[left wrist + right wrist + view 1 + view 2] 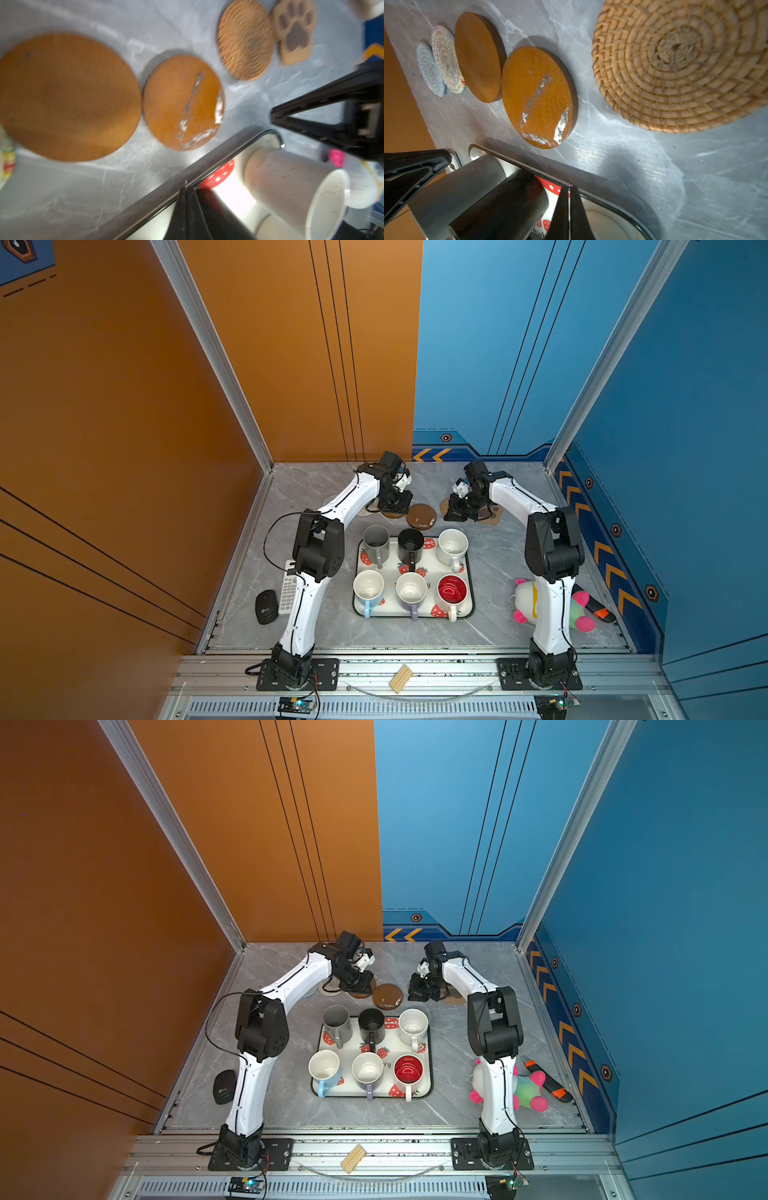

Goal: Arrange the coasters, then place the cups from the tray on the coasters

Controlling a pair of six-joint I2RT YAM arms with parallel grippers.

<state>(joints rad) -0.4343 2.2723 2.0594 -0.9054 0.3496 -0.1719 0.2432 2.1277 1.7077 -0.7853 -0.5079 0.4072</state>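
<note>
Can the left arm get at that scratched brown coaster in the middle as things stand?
Probably yes. The left end effector, shut, hangs right beside the scratched coaster, and nothing lies on it or stands between them.

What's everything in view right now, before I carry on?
tray: one, white with strawberries, table centre.
cups: six on tray; grey, black, speckled white behind; blue, lilac, red-lined in front.
coasters: six, row behind tray; grey woven, cream woven, two wooden discs, rattan, paw-print.
mouse: one, black, left of tray.
keypad: one, white, beside mouse.
plush toy: one, white-pink-green, right of tray.
tool: one, orange-black, far right.
wood piece: one, tan, front rail.
left gripper: one, black, shut, over wooden disc.
right gripper: one, black, shut, above rattan coaster.
</note>
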